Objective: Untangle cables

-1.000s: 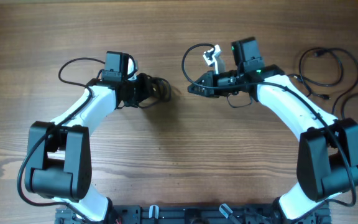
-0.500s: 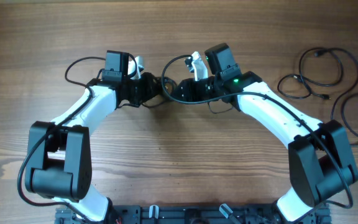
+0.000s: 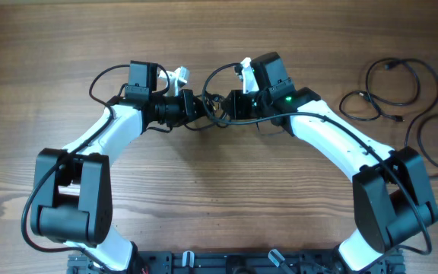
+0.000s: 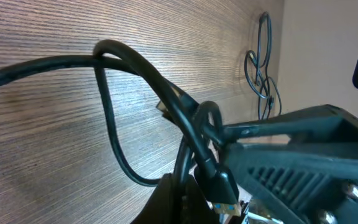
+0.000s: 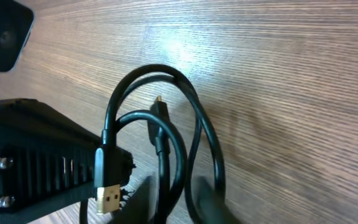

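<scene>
The step in hand seems to be the pulling apart: the left gripper (image 3: 192,108) is closed on the knot of cables (image 3: 207,106) between both arms, and the right gripper (image 3: 220,108) meets it there, but whether its jaws grip I cannot tell. Next it must catch one loop and draw outward slowly. Other cables (image 3: 390,85) lie loose at the far right. No writing is readable.

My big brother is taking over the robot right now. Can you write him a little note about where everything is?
Left gripper: shut on the tangled cables.
Right gripper: at the same bundle, facing the left one; I can't tell if it grips.
Done: the loose cables lie spread out at the far right of the table.
Left to do: pull the bundle apart and lay its cords out.
</scene>
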You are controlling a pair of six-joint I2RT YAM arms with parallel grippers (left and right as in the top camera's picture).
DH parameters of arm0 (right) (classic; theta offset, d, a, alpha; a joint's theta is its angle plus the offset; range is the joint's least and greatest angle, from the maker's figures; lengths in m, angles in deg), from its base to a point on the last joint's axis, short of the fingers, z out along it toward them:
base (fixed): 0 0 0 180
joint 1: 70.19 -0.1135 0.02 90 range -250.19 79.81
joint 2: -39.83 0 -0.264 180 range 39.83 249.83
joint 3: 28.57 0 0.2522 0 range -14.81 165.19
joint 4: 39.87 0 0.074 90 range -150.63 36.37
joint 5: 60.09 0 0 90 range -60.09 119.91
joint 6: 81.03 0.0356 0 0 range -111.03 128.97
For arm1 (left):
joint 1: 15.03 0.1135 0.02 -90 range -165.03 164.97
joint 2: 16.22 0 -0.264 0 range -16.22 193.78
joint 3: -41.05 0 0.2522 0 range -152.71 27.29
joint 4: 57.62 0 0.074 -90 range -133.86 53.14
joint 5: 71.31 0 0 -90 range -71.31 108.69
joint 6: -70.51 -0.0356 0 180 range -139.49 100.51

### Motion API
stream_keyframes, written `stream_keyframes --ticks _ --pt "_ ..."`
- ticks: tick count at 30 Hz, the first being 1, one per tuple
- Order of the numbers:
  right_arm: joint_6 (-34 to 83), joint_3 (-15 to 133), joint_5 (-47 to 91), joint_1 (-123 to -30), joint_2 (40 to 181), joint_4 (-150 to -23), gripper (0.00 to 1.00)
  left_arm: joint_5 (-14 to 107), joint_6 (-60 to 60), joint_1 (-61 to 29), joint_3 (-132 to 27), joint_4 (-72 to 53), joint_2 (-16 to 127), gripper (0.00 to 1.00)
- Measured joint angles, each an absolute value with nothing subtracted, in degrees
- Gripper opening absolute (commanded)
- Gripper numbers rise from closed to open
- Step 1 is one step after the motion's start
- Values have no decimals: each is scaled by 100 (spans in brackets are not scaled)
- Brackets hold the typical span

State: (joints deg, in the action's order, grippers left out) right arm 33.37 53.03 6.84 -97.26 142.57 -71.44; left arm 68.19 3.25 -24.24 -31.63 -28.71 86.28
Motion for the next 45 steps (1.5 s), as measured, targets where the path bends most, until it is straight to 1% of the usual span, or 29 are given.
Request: stream_keyframes --ticks 2,6,7,9,11,13,14,17,23,27,28,32,36,39,45 --pt "3324 5303 682 -9728 14257 -7176 4 6829 325 -2426 -3163 -2871 8628 4" --pt "3337 5303 680 -9728 14257 -7305 4 6858 325 -2435 -3163 -2871 8628 4" --pt "3346 5303 680 -9728 14257 -7329 5 6867 323 -2440 -3163 -2871 8628 4" --pt "3381 5303 673 -9728 14257 -7334 15 6878 323 -2440 -3163 -2871 8628 4" --pt "3418 5303 610 -9726 14257 -7347 17 6878 323 -2440 -3163 -2871 8628 4" --pt "3488 5303 520 -9726 14257 -7412 16 6875 320 -2440 -3163 -2875 8628 4" --pt "3529 5303 485 -9726 14257 -7434 11 6875 318 -2440 -3163 -2877 8628 4" --pt "3702 5303 439 -9722 14257 -7463 4 6875 305 -2440 -3163 -2873 8628 4" --pt "3770 5303 330 -9695 14257 -7463 4 6875 305 -2440 -3163 -2877 8628 4" --pt "3757 5303 -359 -9451 14257 -7404 4 6753 323 -2440 -3163 -2886 8628 4" --pt "3720 5303 -711 -9355 14257 -7375 5 6596 430 -2448 -3165 -2844 8628 4" --pt "3114 5303 -1819 -9287 14259 -7402 4 5743 1050 -2514 -3180 -2606 8610 4" --pt "2638 5270 -2153 -9328 14267 -7452 4 5474 1308 -2510 -3185 -2567 8573 4" --pt "2561 5222 -2114 -9335 14267 -7480 4 5383 1389 -2510 -3182 -2543 8567 4" --pt "3127 5217 -986 -9400 14265 -8066 4 5118 1407 -2365 -3182 -2396 8567 4"
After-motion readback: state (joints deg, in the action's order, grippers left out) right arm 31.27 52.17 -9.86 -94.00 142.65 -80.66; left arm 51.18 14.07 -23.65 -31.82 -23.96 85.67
